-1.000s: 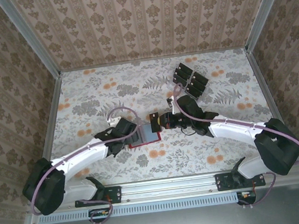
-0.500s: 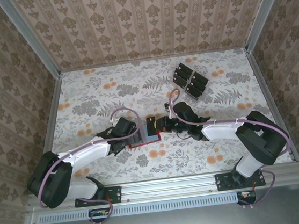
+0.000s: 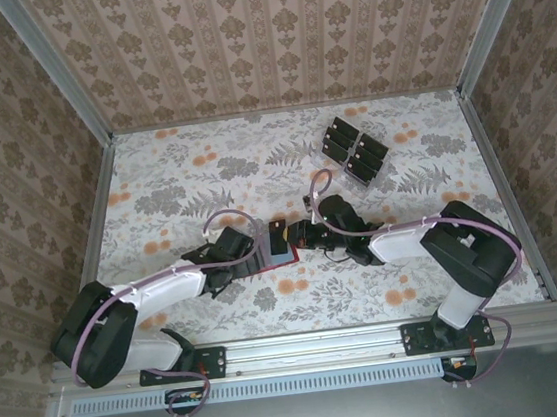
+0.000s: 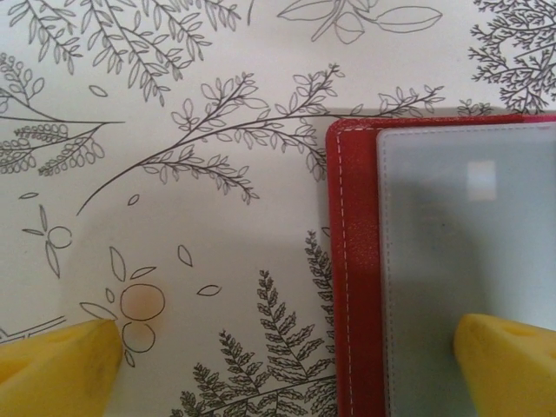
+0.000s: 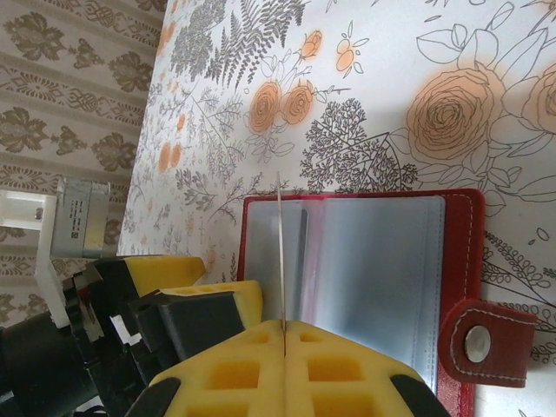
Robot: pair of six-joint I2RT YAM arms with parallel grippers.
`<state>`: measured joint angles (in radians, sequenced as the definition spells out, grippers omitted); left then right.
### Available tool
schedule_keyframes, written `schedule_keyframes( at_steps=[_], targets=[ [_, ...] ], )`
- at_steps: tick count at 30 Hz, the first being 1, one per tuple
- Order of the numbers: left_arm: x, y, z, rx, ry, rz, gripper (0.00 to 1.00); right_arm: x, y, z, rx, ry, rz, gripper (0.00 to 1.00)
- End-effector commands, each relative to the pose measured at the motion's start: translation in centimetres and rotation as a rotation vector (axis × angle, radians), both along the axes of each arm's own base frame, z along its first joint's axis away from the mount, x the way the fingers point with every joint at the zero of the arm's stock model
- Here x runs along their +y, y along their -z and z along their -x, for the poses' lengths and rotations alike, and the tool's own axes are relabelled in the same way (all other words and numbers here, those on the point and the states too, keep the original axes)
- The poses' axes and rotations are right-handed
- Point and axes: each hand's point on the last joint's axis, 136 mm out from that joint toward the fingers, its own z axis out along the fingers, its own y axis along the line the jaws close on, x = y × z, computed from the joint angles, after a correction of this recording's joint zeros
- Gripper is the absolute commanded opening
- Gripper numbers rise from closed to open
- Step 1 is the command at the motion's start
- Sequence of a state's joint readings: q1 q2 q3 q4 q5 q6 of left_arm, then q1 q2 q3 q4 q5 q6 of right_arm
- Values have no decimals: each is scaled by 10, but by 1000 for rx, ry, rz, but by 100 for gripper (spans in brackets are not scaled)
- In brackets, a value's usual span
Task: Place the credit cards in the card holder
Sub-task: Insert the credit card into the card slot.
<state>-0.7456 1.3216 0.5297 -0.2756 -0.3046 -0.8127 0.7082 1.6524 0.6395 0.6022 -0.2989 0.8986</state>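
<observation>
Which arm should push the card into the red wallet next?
Probably the right arm: its jaws are shut on a credit card, held edge-on at the open card holder. The left arm has open, empty jaws straddling the holder's edge.

In the left wrist view, the card holder [image 4: 352, 261] is cut off by the right and bottom edges of the frame. The left gripper [image 4: 282, 365] is cropped at the bottom edge. You see the tips of its yellow fingertips [image 4: 56, 360], and the right-hand one covers part of the clear sleeve [image 4: 469, 226].

In the right wrist view, the credit card [image 5: 280, 252] stands edge-on as a thin line, so you cannot read its face. Its lower end is buried between the pads [image 5: 234, 373] of the right gripper [image 5: 282, 347].

In the top view, the dark cards [image 3: 354, 147] at upper right lie in two rows.
</observation>
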Motion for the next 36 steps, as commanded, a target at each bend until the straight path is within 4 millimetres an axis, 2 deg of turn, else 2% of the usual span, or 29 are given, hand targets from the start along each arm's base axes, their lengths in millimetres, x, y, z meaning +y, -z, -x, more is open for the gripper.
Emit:
schedule_keyframes(
  at_steps=[1, 10, 28, 36],
  targets=[
    [18, 11, 15, 43, -34, -58, 100, 4, -1, -2, -20, 13, -29, 0],
    [20, 13, 17, 45, -40, -63, 100, 15, 1, -4, -37, 5, -53, 0],
    [26, 16, 23, 48, -47, -70, 100, 31, 20, -5, -11, -9, -58, 0],
    [27, 15, 23, 46, -54, -68, 100, 33, 19, -5, -10, -8, -71, 0]
  ],
)
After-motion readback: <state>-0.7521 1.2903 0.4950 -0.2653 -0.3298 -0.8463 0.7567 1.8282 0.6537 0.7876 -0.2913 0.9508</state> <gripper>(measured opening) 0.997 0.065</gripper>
